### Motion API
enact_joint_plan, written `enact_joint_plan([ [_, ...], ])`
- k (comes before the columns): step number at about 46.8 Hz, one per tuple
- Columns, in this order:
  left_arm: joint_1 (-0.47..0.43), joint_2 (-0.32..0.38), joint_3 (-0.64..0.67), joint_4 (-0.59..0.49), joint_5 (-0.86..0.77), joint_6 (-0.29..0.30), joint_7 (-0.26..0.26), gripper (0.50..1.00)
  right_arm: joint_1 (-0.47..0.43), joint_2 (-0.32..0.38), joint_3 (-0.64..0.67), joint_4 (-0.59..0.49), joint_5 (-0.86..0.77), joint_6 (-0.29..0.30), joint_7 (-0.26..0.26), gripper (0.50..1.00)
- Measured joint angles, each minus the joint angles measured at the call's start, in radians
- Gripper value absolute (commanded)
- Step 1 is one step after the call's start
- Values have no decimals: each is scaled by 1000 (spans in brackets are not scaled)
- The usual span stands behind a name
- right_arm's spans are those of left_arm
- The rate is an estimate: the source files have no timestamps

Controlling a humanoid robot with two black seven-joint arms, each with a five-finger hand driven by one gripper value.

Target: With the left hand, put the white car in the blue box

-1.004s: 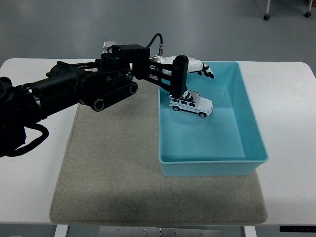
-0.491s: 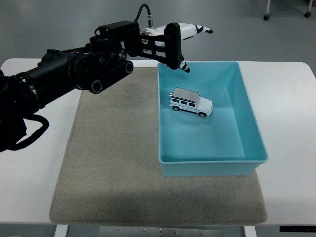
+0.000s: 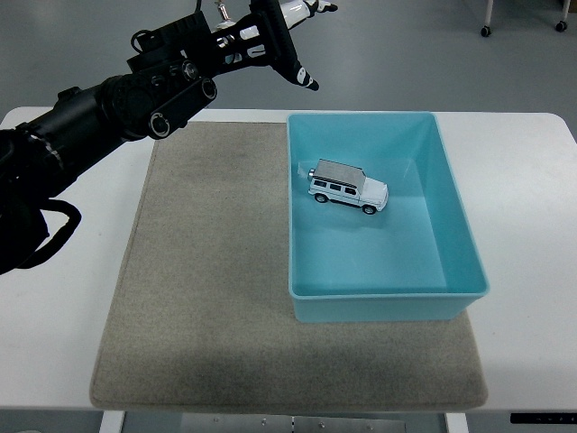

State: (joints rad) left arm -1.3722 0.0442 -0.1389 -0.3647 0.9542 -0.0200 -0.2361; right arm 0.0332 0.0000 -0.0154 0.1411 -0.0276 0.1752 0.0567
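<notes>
The white car stands on its wheels inside the blue box, toward the box's far left part. My left hand is raised high above the table, up and left of the box's far left corner, clear of the car. Its fingers are spread and hold nothing. The black left arm runs in from the left edge. The right arm is out of view.
The blue box sits on the right part of a grey mat laid on the white table. Grey floor lies beyond the table's far edge.
My left hand let go of the car in the box, then rose and drew back up and to the left. The car stays where it was set.
</notes>
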Motion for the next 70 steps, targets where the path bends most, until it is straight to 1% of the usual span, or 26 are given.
enact_joint_plan([
  [9, 17, -4, 0, 95, -194, 0, 0, 996, 0, 0, 0, 0, 0, 0, 0, 936],
  [18, 49, -28, 0, 152, -473, 0, 2, 999, 0, 0, 0, 0, 0, 0, 0, 936],
  [29, 96, -40, -2, 156, -768, -18, 2, 1000, 0, 0, 0, 0, 0, 0, 0, 936],
  [35, 117, -44, -12, 157, -860, -32, 2, 1000, 1, 0, 0, 0, 0, 0, 0, 936],
  [43, 143, -44, -98, 157, -937, -41, 1, 1000, 0, 0, 0, 0, 0, 0, 0, 936],
  [51, 174, -44, -156, 150, -998, -103, -2, 1000, 0, 0, 0, 0, 0, 0, 0, 936],
  [55, 182, -44, -164, 144, -1028, -164, -13, 1000, 1, 0, 0, 0, 0, 0, 0, 936],
  [59, 188, -44, -166, 144, -1034, -243, -45, 1000, 0, 0, 0, 0, 0, 0, 0, 936],
  [62, 199, -44, -168, 145, -1036, -282, -65, 1000, 0, 0, 0, 0, 0, 0, 0, 936],
  [70, 203, -44, -191, 144, -1046, -291, -75, 1000, 1, 0, 0, 0, 0, 0, 0, 936],
])
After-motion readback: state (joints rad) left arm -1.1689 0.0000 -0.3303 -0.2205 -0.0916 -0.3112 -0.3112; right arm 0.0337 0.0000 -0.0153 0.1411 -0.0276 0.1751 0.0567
